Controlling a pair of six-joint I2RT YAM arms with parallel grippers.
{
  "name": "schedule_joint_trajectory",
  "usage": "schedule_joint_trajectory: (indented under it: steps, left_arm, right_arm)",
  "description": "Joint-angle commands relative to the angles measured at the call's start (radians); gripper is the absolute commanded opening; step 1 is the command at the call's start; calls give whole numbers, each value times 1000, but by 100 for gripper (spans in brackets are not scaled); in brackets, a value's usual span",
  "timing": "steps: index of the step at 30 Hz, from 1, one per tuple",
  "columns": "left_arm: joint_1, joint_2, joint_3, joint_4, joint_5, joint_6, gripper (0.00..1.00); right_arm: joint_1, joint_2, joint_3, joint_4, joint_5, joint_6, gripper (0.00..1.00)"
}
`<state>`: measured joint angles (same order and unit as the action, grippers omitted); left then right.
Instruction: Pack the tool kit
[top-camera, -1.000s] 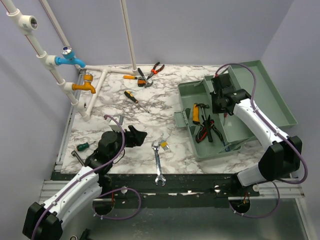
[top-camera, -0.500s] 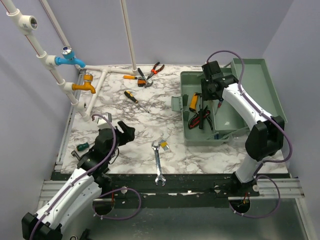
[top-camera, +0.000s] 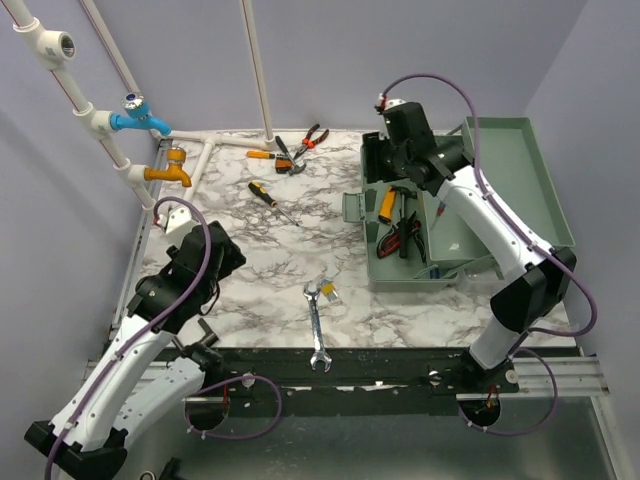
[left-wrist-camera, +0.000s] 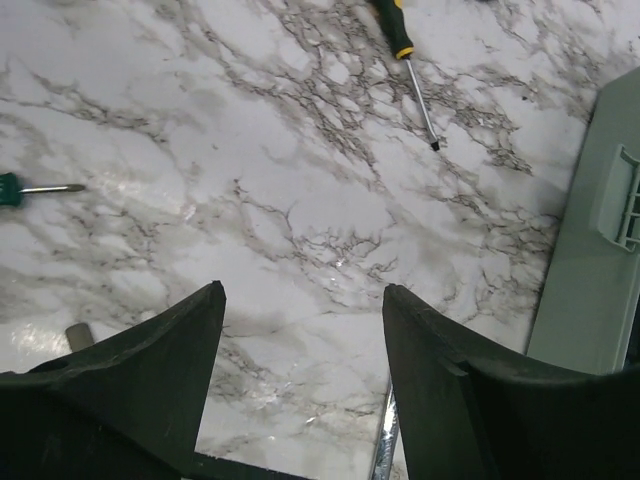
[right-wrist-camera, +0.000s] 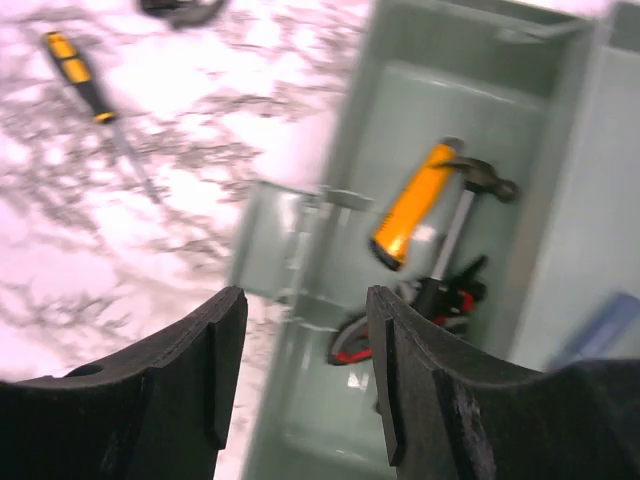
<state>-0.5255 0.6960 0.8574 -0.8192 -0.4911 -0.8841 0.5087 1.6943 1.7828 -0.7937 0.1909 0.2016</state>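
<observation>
Top external view: the grey-green toolbox (top-camera: 455, 245) sits on the marble table (top-camera: 270, 265) with its lid (top-camera: 520, 175) thrown open and lying flat on the side away from the left arm. Inside it, against the wall facing the left arm, lie an orange tool, a black-handled hammer and red-and-black pliers (top-camera: 405, 238).

The right gripper (top-camera: 385, 165) hangs over the toolbox's far corner, above the rim. From its wrist view the fingers are spread wide with nothing between them.

The left gripper (left-wrist-camera: 300, 380) hovers well apart from the toolbox, fingers likewise spread and empty, with bare marble below. A wide stretch of bare table runs from it to the toolbox's latch (left-wrist-camera: 620, 195).

A wrench (top-camera: 316, 325) lies near the toolbox's near corner on the left arm's side. A yellow-and-black screwdriver (top-camera: 268, 197) lies well out from the latch side. More pliers (top-camera: 310, 137) and an orange screwdriver (top-camera: 262, 154) lie by the back wall beyond the toolbox's far corner. A green screwdriver (left-wrist-camera: 15, 188) lies farthest from the box.
</observation>
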Motion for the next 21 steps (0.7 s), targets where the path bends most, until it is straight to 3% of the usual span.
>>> schedule_joint_trajectory:
  steps: [1,12,21]
  left_arm:
    - [2,-3,112,-248,-114,-65,65]
    - [2,-304,18,-76,88,169,66]
    - [1,-428,-21,-99,68,175,66]
  right_arm:
    - [95,56,52,54,-95,-2,58]
    - [245,391,213,257,-154,-6,62]
    - [298,760,512,427,-184,-26,73]
